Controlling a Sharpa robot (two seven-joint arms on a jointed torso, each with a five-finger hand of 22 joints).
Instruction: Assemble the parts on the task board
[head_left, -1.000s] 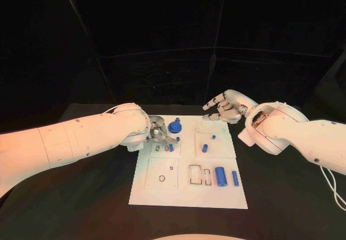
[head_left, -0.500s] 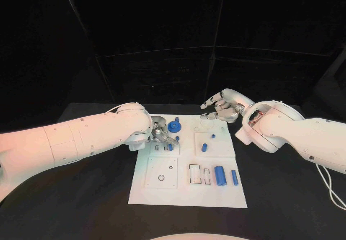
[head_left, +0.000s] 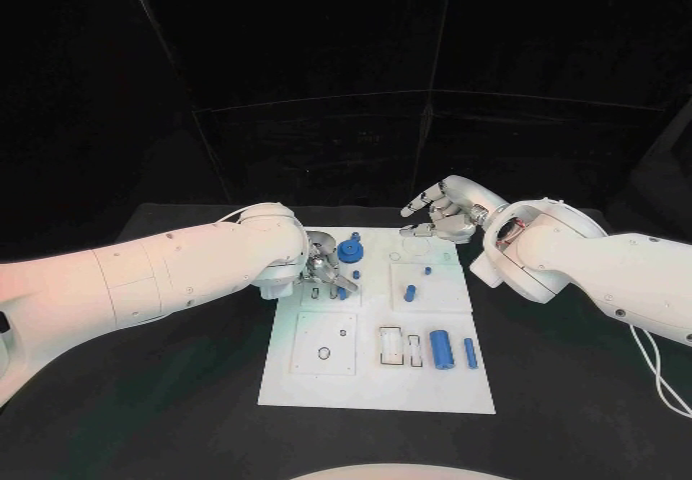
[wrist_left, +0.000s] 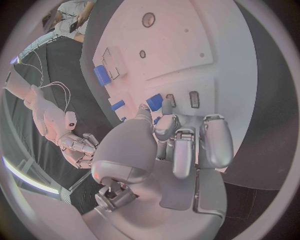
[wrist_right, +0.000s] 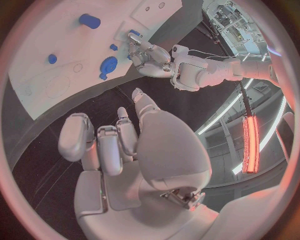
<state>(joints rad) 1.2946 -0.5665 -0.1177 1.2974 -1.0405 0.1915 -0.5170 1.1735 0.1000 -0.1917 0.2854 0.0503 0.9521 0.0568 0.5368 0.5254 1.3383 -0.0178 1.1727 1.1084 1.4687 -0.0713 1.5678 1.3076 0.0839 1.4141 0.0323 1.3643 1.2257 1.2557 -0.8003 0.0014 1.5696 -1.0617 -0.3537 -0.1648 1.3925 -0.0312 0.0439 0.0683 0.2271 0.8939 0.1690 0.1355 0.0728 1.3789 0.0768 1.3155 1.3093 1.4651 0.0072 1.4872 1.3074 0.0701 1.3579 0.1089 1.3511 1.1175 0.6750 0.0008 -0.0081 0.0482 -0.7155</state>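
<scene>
Task board (head_left: 368, 390), a white plate, lies mid-tabletop (head_left: 173, 400) between the two hands. The left hand (head_left: 320, 272) is down on the board's far left part, its fingers (wrist_left: 181, 150) curled around a small blue peg (head_left: 342, 293) at a slot; whether it truly grips the peg I cannot tell. Just beside that hand sits a blue gear (head_left: 351, 252). Nearer the robot lie two blue cylinders (head_left: 443, 351). The right hand (head_left: 447, 212) hovers past the board's far edge, fingers loosely spread, holding nothing.
</scene>
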